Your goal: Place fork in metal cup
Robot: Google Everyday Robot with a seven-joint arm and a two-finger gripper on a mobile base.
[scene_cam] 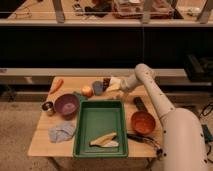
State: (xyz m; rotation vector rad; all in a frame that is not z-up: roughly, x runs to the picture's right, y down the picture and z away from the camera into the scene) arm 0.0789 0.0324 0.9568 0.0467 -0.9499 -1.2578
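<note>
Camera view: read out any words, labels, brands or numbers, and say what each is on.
No readable text anywhere.
Green tray, purple bowl, metal cup, orange pan: no lettering shows.
Items on the top shelf: any print cannot be made out.
Claw, at the table's far edge beside the grey cup: no marking shows.

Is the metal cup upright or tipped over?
Upright: the metal cup stands mouth-up left of the purple bowl. The gripper is across the table, beside the grey-blue cup.
</note>
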